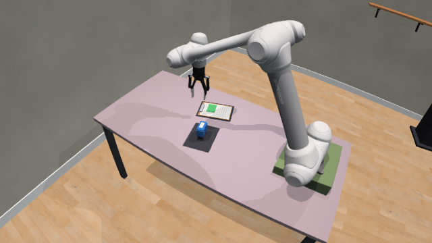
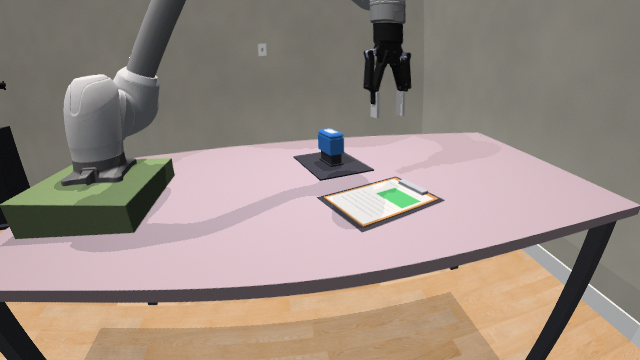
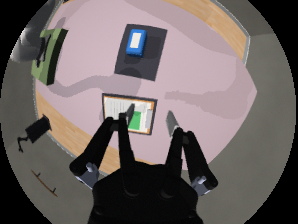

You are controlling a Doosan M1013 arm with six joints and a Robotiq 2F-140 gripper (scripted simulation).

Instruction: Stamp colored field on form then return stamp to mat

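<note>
A blue stamp (image 1: pixel 202 129) with a white top stands upright on a dark mat (image 1: pixel 201 137) in the middle of the pink table; it also shows in the exterior view (image 2: pixel 330 145) and the wrist view (image 3: pixel 136 42). A form on a clipboard (image 1: pixel 215 111) with a green field (image 1: pixel 211 108) lies just beyond the mat; the field also shows in the exterior view (image 2: pixel 398 198) and the wrist view (image 3: pixel 137 117). My gripper (image 1: pixel 198 91) hangs high above the table, beyond the form's far end, fingers half open and empty; it also shows in the exterior view (image 2: pixel 386 110).
The arm's base stands on a green block (image 1: pixel 308 167) at the table's far right corner. The table edge (image 1: pixel 142 88) runs close behind the gripper, with grey walls beyond.
</note>
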